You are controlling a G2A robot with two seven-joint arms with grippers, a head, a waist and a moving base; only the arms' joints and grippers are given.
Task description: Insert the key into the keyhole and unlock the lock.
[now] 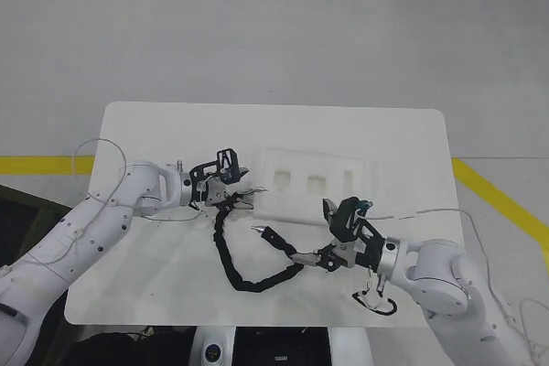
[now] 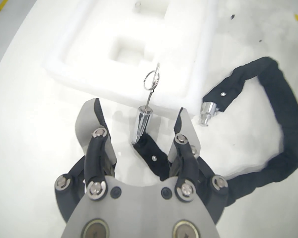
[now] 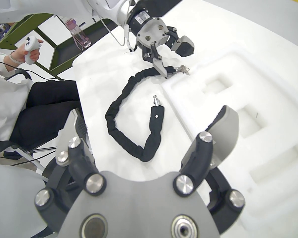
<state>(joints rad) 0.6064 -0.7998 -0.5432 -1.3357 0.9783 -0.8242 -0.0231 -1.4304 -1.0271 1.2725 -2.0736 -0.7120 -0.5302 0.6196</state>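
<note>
A chain lock in a black fabric sleeve lies curved on the white table. Its chrome cylinder end lies against the foam tray, with the key stuck in it and a key ring hanging over the tray's rim. My left gripper is open and is well above that cylinder end, also seen as left gripper. The chain's loose chrome pin end lies apart, beside the tray. My right gripper is open and holds nothing, high above the sleeve; right gripper.
A white foam tray with square recesses lies at the middle back of the table, its wall below and beyond the left gripper. Yellow floor tape runs on both sides. A green rack stands off the table's edge.
</note>
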